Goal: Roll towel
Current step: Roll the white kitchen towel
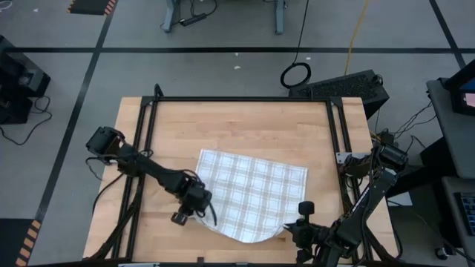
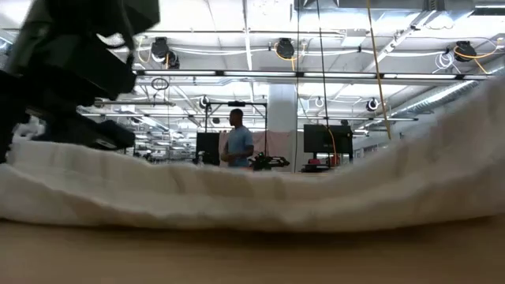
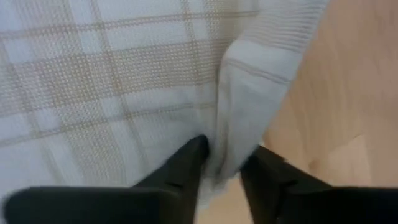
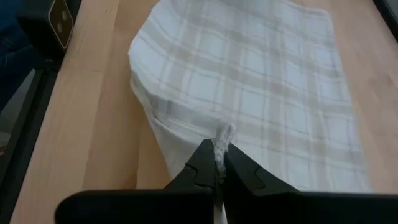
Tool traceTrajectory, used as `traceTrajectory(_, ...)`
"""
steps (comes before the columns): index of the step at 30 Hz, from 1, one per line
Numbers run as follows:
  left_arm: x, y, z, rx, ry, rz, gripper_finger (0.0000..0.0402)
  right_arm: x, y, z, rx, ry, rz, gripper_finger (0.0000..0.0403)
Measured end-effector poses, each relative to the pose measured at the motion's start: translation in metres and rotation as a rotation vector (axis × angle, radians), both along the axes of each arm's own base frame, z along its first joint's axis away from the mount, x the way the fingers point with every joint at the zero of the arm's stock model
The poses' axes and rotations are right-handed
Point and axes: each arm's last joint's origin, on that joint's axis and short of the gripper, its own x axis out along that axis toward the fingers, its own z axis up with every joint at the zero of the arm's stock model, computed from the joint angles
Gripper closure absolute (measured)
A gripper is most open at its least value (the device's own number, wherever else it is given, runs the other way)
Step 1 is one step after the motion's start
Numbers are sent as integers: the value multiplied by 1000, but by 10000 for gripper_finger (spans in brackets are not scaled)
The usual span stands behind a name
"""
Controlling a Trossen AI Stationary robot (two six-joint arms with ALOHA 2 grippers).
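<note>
Right gripper point(image 4: 219, 167) at table's near edge, right of centre: fingers closed tight on a pinched bit of the towel point(image 1: 251, 194) near corner. Left gripper point(image 3: 225, 163) at towel's left near edge: fingers slightly apart w/ a raised fold of cloth between them. Towel lies mid-table point(image 1: 230, 122), mostly flat, plaid side up; near edge bunched and lifted where both grippers grip it, far edge flat on the wood. In low view, cloth forms a low ridge across the frame. Beyond table, a person point(image 2: 237, 139) stands in the room.
</note>
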Motion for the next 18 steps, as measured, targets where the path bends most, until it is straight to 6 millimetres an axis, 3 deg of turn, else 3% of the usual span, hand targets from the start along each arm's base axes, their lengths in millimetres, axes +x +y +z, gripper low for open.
traceTrajectory(4,-6,-5,10,23,-37,32,384,0,0,1,-11,-25,-13,403)
traceTrajectory(12,-21,-7,48,118,-207,148,380,-1,-4,0,30,-53,-105,403)
traceTrajectory(18,-34,-5,63,226,-281,255,380,0,-5,-4,25,-122,-167,403)
